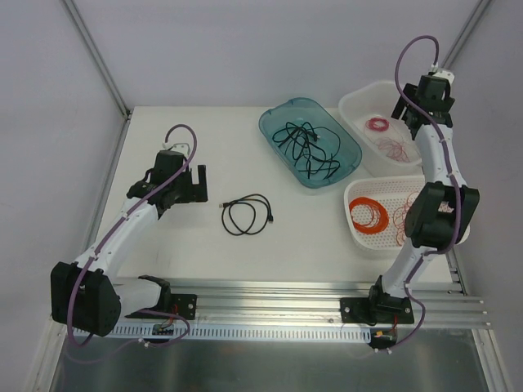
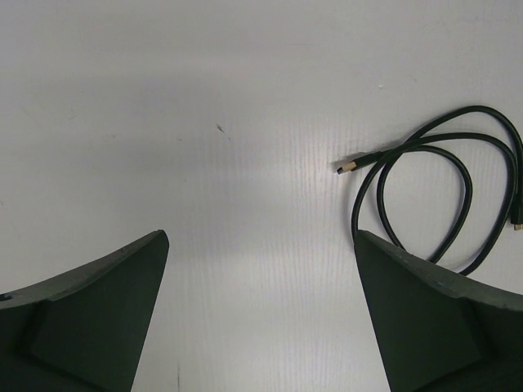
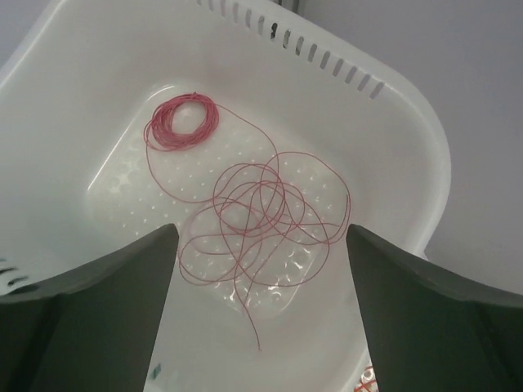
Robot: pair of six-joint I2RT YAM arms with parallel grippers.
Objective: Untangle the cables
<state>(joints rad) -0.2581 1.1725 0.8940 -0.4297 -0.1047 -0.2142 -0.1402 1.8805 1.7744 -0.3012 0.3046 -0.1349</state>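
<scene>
White table: left arm low, right arm raised over far basket, both jaws apart.

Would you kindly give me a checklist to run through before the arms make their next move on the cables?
1. The left hand is open and empty above the table: ok.
2. The right hand is open and empty over the far basket: ok.
3. The single black cord on the table lies apart as its own loop: ok.
4. The red wire in the far basket is untangled: not ok, its loops cross.
5. The black cords in the blue tray are separated: not ok, tangled.
6. The red wire is free of the pink coil: cannot tell.
</scene>
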